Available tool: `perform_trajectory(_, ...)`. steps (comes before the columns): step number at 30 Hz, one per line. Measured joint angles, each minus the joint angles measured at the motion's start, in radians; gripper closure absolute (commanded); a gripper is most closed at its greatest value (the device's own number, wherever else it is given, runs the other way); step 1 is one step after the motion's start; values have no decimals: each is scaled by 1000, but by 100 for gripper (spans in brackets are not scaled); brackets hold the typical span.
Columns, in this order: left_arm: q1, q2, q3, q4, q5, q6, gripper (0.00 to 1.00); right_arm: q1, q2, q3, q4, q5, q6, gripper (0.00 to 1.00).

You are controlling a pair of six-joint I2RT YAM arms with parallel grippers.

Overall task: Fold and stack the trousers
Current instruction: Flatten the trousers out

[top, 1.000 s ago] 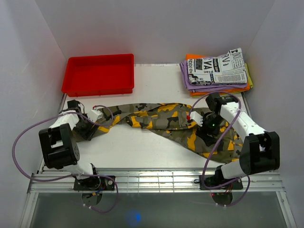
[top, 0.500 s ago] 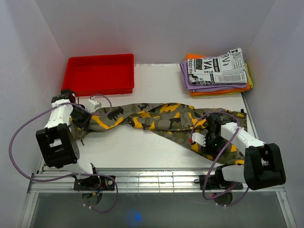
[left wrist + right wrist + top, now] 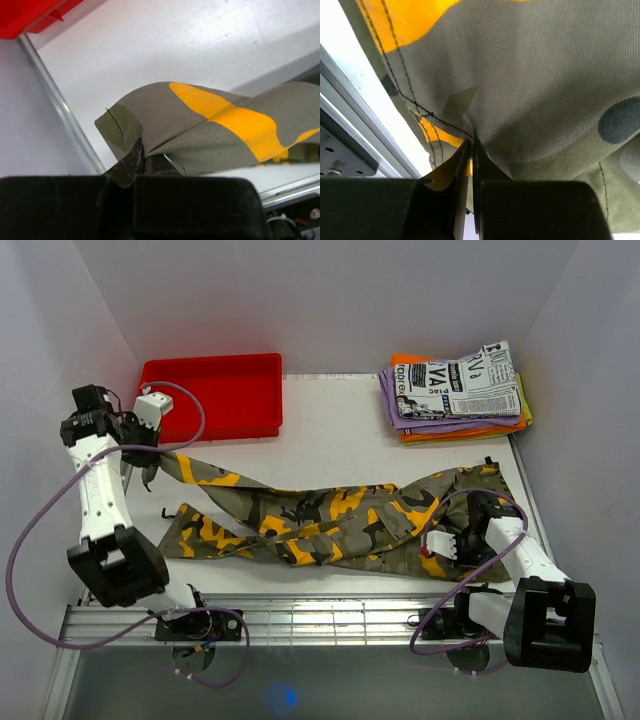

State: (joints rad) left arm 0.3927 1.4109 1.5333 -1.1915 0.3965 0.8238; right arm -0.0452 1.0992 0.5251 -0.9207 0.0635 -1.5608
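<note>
The camouflage trousers lie stretched across the front half of the table, one leg end raised at the left and the wide waist part at the right. My left gripper is lifted near the left wall in front of the red tray and is shut on a trouser-leg end; the fingertips pinch a fold of olive cloth. My right gripper sits low near the table's front right and is shut on the trousers beside a stitched seam. Its jaws are closed on the cloth edge.
A red tray stands at the back left. A stack of folded garments, newspaper print over purple and orange, lies at the back right. White walls close in both sides. A metal rail runs along the front edge.
Both grippers closed on the trousers. The left arm lifted its leg end back and left towards the tray; the right arm reached down and a little forward onto the waist part.
</note>
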Motion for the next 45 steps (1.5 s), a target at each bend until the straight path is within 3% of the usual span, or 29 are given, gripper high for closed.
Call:
perform_trajectory(3, 0, 160, 24, 87, 8, -108, 100, -14, 3, 5, -8, -8, -39, 92)
perform_trajectory(7, -14, 451, 169, 151, 30, -252, 100, -14, 28, 42, -32, -41, -48, 91)
perform_trajectory(9, -38, 559, 226, 176, 29, -291, 73, -14, 38, 59, -37, -52, -46, 83)
perform_trajectory(10, -54, 613, 255, 187, 12, -312, 64, -14, 40, 65, -40, -52, -43, 81)
perform_trajectory(11, -66, 647, 274, 190, -5, -322, 46, -14, 42, 74, -47, -51, -41, 79)
perform_trajectory(12, -78, 681, 295, 191, -21, -332, 38, -16, 45, 85, -60, -50, -37, 77)
perform_trajectory(13, -87, 708, 316, 190, -38, -343, 23, -17, 49, 95, -70, -51, -30, 77)
perform_trajectory(17, -97, 723, 369, 140, -57, -332, 21, -19, 87, 176, -105, -76, 19, 78)
perform_trajectory(21, -60, 642, 358, 24, -13, -162, 22, -19, 124, 245, -118, -109, 68, 79)
perform_trajectory(26, -4, 301, -14, -55, -31, 121, 22, -19, 134, 263, -136, -138, 101, 77)
perform_trajectory(28, 3, 151, -182, -114, -57, 224, 22, -19, 142, 290, -150, -155, 117, 72)
perform_trajectory(31, -6, 81, -330, -164, -68, 309, 22, -19, 182, 379, -161, -190, 146, 45)
perform_trajectory(37, -14, 114, -562, -77, -74, 335, 21, -19, 427, 702, -163, -266, 255, 37)
perform_trajectory(38, -21, 111, -591, -46, -77, 335, 21, -12, 447, 721, -163, -267, 266, 36)
perform_trajectory(40, -47, 111, -665, 19, -95, 328, 33, 6, 508, 747, -153, -266, 284, 35)
perform_trajectory(43, -86, 114, -701, 108, -146, 291, 86, 26, 541, 738, -122, -238, 285, 35)
perform_trajectory(44, -96, 144, -682, 117, -155, 261, 99, 27, 548, 737, -113, -227, 282, 35)
perform_trajectory(45, -97, 190, -644, 106, -144, 234, 100, 27, 560, 738, -101, -215, 276, 36)
